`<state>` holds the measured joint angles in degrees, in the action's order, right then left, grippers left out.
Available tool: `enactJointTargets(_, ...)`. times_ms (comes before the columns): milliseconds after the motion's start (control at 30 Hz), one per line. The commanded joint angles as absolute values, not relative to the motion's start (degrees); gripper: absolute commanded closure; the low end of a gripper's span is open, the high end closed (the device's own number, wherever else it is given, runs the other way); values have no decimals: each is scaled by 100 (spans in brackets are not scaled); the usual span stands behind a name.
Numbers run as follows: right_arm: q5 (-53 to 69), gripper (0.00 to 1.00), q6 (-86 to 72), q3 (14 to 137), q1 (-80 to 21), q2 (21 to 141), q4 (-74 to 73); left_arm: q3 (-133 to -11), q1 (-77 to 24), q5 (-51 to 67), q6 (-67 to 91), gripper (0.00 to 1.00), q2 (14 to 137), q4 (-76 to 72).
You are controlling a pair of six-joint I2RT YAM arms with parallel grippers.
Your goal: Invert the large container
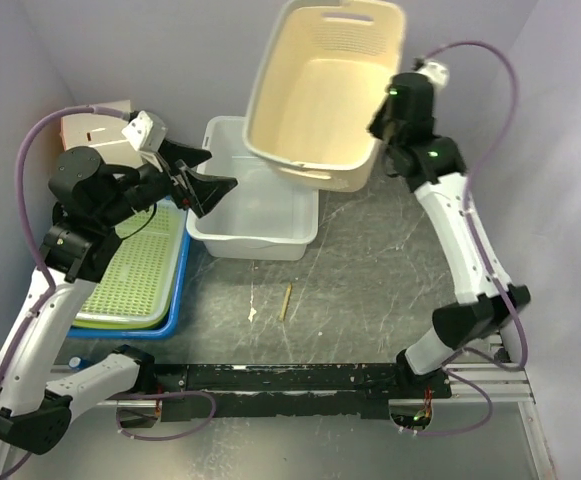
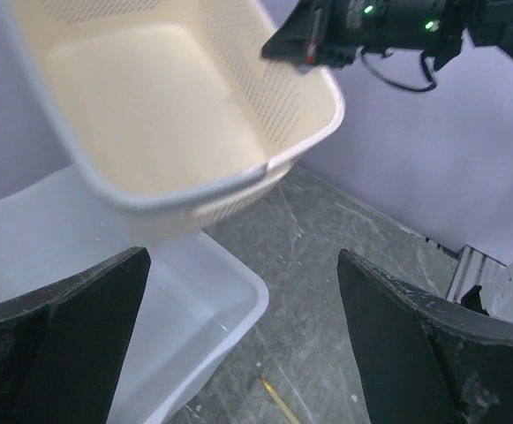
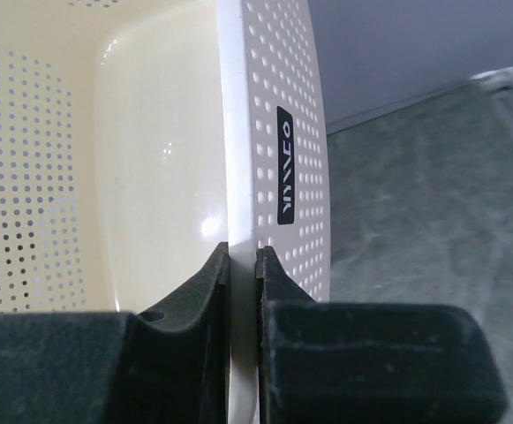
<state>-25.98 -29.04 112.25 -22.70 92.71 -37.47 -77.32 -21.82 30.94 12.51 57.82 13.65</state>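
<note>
One pincer carries the load: the right pincer (image 3: 241, 256) is pinched on the side rim of the large container (image 1: 315, 90), a cream perforated basket held clear of the worktop (image 1: 370, 280) and tilted above the white tub (image 1: 255, 215). Its long axis runs away from the arm bases, mouth facing upward, with its body lying left of that grip. The left pincer (image 1: 202, 172), spread and empty, hovers near its lower corner, not touching.

White tub (image 1: 250, 243) on desk (image 1: 370, 280). Green tray (image 1: 135, 270) sits in blue tray (image 1: 177, 285), left of tub. Stick (image 1: 286, 300) lies near tub's front. Cardboard box (image 1: 90, 125) back-left.
</note>
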Motion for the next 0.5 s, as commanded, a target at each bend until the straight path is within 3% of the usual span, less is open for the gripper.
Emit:
enactJointTargets(0, -2425, 100, -2886, 10741, -1294, 8419, -3141, -7670, -2137, 3551, 1541, 1, 6112, 1390)
enactJointTargets(233, -1837, 100, -2259, 9873, -54, 7993, -3764, -7524, -2144, 3179, 1813, 1, 7105, 1448)
enactJointTargets(467, -1629, 100, -1800, 8546, 290, 7621, -3127, -7605, -2638, 1898, 1773, 1, 8477, 1782)
